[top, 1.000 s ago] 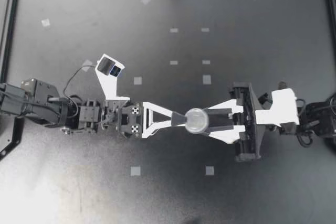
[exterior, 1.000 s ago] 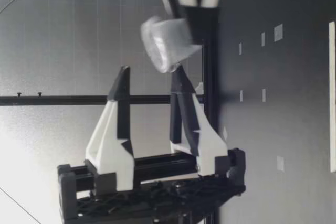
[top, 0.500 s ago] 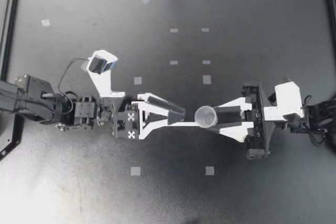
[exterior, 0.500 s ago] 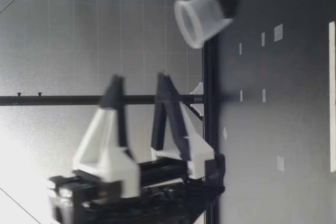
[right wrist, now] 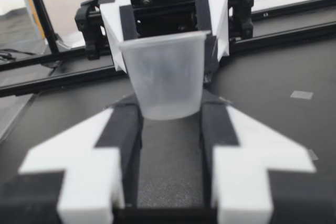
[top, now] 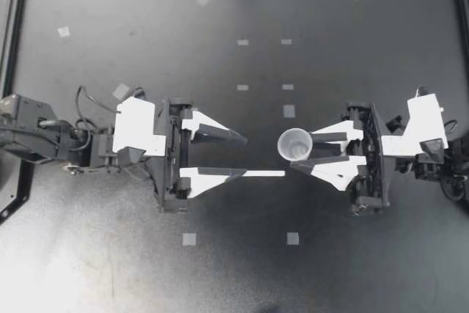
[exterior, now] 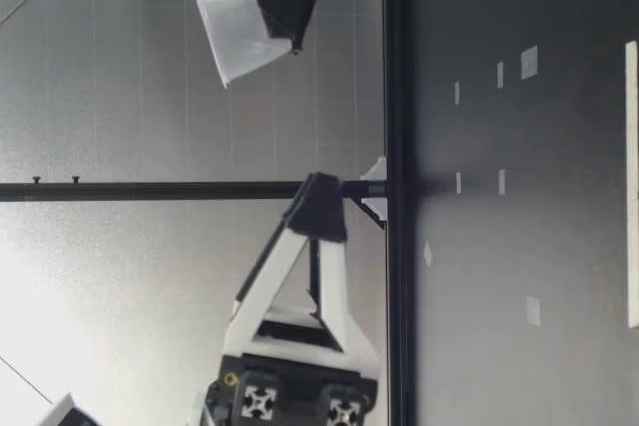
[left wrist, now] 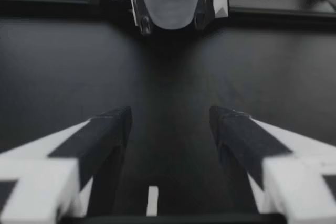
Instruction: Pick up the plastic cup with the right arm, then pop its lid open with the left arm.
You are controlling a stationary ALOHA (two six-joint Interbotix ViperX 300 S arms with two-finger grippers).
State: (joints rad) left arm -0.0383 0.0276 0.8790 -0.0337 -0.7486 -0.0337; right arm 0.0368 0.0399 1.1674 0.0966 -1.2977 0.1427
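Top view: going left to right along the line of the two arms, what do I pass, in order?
left arm → left claw, open and empty → clear cup, mouth up → right claw, shut on the cup → right arm

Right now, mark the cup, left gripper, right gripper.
cup (top: pixel 294 144), top view, its open mouth.
left gripper (top: pixel 264 156), top view, gap midway between its open jaws' tips.
right gripper (top: pixel 303 152), top view, midway between its jaws' tips, shut on the cup.
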